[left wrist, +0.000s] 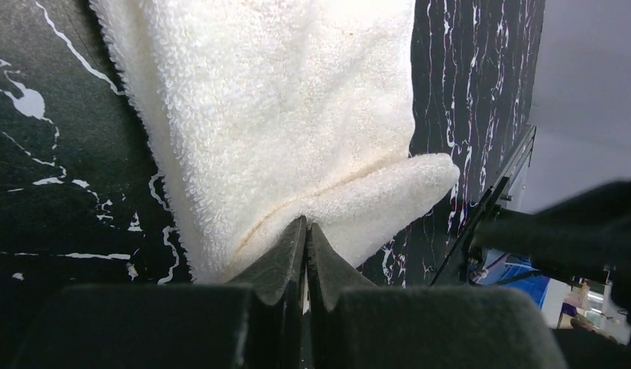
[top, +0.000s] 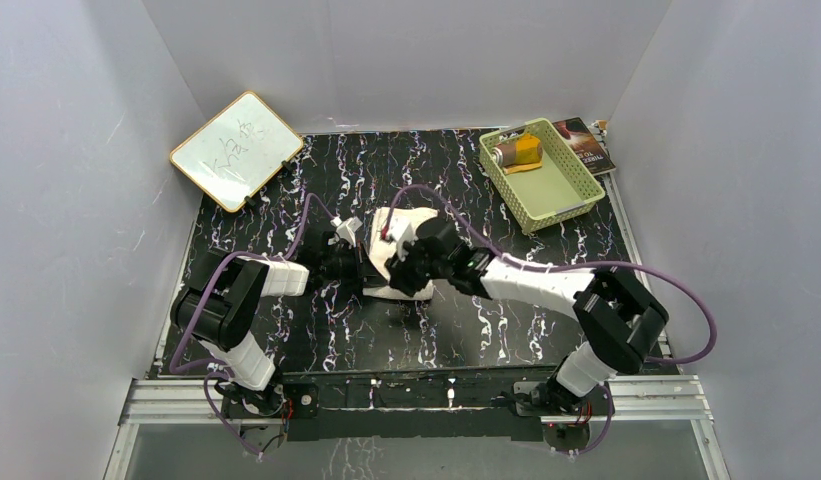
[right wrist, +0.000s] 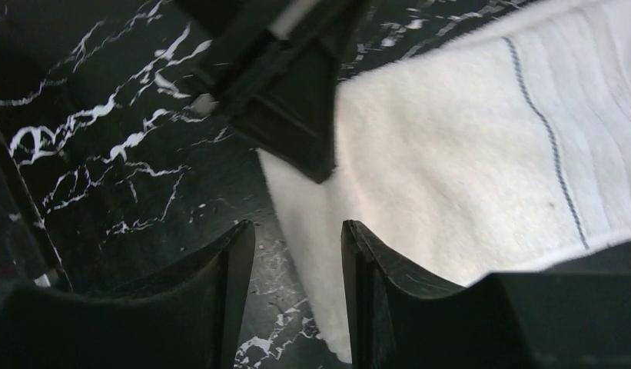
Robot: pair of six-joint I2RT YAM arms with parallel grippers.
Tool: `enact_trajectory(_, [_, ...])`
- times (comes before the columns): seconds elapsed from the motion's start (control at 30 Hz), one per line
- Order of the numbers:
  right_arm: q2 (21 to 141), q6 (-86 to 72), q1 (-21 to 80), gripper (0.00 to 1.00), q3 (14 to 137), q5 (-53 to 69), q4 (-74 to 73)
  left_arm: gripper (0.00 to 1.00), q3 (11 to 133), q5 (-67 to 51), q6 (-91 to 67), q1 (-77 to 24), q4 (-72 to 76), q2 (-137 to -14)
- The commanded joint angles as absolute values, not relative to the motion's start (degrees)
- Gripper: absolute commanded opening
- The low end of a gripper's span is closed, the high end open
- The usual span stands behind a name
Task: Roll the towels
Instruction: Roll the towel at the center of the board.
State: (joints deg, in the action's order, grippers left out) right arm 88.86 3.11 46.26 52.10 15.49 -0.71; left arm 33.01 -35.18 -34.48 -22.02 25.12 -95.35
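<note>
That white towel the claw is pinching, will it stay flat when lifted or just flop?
Probably flop: the white towel folds softly where the left claw pinches its edge. Its fluffy loops suggest it is light and grips well, so it is unlikely to slip. Pushed, it would likely bunch rather than slide.

cream towel (left wrist: pixel 281 100): fluffy looped terry cloth, flat woven band at one end. tabletop (left wrist: pixel 51 154): smooth black marble-pattern, low sheen. basket (top: pixel 568 212): green plastic lattice.

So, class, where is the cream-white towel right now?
In the top view the cream-white towel lies at the middle of the table, the left pincer shut on its edge and the open right pincer over a corner.
</note>
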Motion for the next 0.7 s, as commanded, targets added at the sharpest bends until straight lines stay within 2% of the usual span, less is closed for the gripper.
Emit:
enact_trajectory(0.0, [89.53, 16.24, 53.61, 0.44, 52.78, 6.42, -0.16, 0.00, 32.41, -32.77, -31.66, -21.97, 17.99, -96.38])
enact_trajectory(0.33, [97.33, 22.47, 59.32, 0.44, 55.27, -4.40, -2.13, 0.00, 32.69, -33.29, -31.36, -21.97, 17.66, -97.25])
enact_trajectory(0.67, [96.82, 25.45, 61.14, 0.47, 52.86, -10.68, 2.11, 0.00, 33.30, -33.62, -31.20, -21.97, 17.50, -98.31])
